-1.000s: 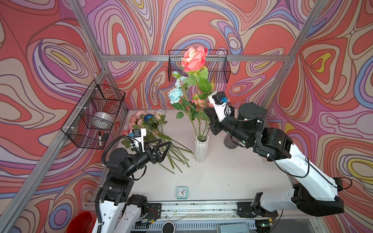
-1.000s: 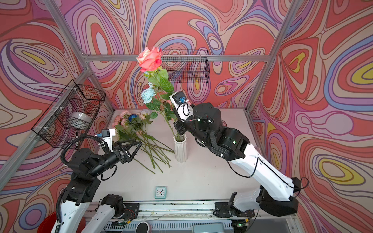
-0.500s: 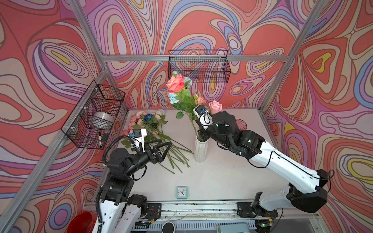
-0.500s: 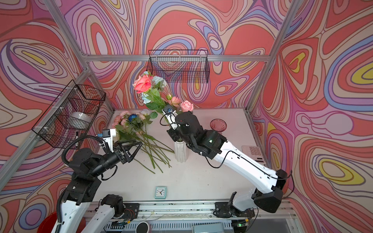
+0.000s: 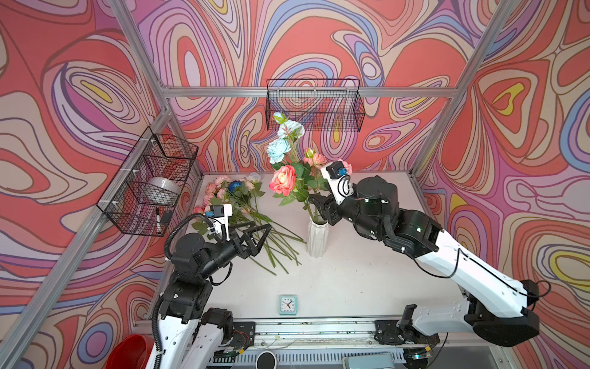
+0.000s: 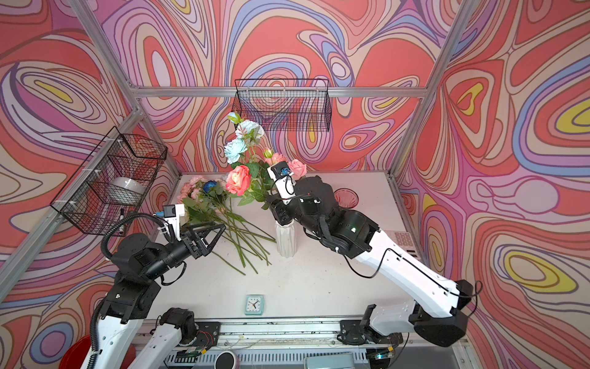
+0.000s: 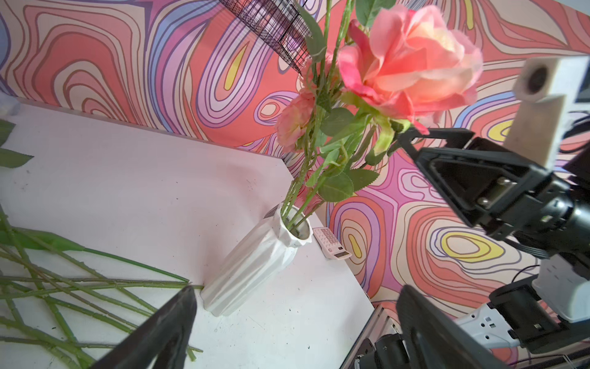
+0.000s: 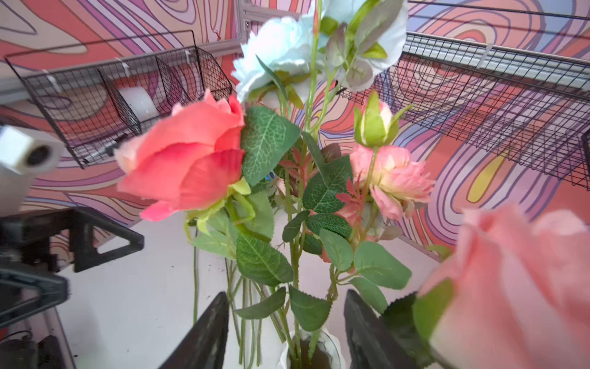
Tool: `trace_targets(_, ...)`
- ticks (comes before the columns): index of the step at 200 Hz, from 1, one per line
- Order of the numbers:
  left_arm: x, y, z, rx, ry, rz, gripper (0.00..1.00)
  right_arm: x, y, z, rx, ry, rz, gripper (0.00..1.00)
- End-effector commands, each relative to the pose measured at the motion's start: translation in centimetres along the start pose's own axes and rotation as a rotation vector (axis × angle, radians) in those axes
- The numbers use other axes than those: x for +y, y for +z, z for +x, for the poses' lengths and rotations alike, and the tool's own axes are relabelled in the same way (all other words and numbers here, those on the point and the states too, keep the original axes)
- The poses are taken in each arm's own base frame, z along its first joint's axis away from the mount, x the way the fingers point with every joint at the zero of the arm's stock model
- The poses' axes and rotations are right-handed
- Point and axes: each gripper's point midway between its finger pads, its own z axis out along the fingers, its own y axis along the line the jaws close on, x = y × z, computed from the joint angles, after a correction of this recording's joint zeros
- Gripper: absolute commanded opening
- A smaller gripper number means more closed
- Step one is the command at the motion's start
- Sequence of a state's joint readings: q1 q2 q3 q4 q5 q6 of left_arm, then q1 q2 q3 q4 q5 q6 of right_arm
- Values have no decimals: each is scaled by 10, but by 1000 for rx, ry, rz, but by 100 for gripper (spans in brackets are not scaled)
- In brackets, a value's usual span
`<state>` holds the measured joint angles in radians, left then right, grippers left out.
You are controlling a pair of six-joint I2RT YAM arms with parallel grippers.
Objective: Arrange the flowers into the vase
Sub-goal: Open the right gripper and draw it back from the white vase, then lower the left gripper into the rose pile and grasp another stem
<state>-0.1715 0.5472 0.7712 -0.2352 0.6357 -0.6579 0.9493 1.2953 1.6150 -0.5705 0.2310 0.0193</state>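
Observation:
A white ribbed vase [image 5: 316,238] [image 6: 285,238] stands mid-table and holds several flowers: a big coral rose [image 5: 282,179], pale blue roses [image 5: 277,150] and small pink ones [image 5: 314,158]. My right gripper [image 5: 318,206] [image 8: 286,293] hangs just above the vase mouth [image 8: 332,348], open, with the stems loose between its fingers. More flowers [image 5: 236,198] lie in a pile on the table at the left, stems pointing toward the vase. My left gripper [image 5: 261,238] [image 7: 297,289] hovers wide open over those stems, holding nothing.
A small teal clock [image 5: 288,304] sits near the front edge. Wire baskets hang on the back wall [image 5: 314,105] and the left wall [image 5: 150,182]. A pink glass vase [image 6: 346,198] and a calculator [image 6: 404,238] lie behind my right arm.
My right gripper came down with the coral rose, its stem went into the vase, and the jaws opened off it. The left arm has not moved.

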Motion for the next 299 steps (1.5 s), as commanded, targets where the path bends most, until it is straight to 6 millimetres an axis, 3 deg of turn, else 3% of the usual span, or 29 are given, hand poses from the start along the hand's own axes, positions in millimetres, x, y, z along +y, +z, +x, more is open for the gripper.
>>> trace_targets(1, 6, 1, 0, -1, -6, -33, 100, 18, -29, -17, -73, 74, -148, 59)
trace_targets(43, 35, 3, 9, 9, -65, -150, 100, 27, -73, -20, -186, 154, -274, 60)
trace_targets(65, 53, 6, 19, 19, -112, -209, 100, 26, -84, 3, -184, 180, -290, 59)
trace_targets(95, 90, 4, 41, 34, -181, -337, 99, 27, -82, 50, -80, 213, -295, 57)
trace_targets(120, 122, 6, 65, 74, -257, -439, 85, 34, -74, 85, 19, 246, -318, 52)
trace_targets(139, 149, 9, 82, 109, -311, -531, 68, 39, -68, 104, 67, 267, -340, 50)
trace_targets(156, 175, 8, 98, 146, -359, -641, 56, 42, -64, 115, 88, 275, -349, 49)
trace_targets(181, 205, 12, 110, 147, -406, -743, 50, 42, -61, 122, 96, 282, -346, 49)
trace_targets(190, 221, 12, 125, 154, -424, -776, 46, 41, -61, 122, 94, 282, -342, 49)
trace_targets(252, 249, 69, 98, 42, -436, -698, 34, 34, -65, 129, 97, 286, -309, 49)
trace_targets(258, 246, 79, 81, 13, -425, -680, 33, 34, -66, 130, 96, 287, -306, 49)
trace_targets(299, 268, 98, 64, 2, -428, -751, 25, 27, -72, 134, 90, 295, -277, 48)
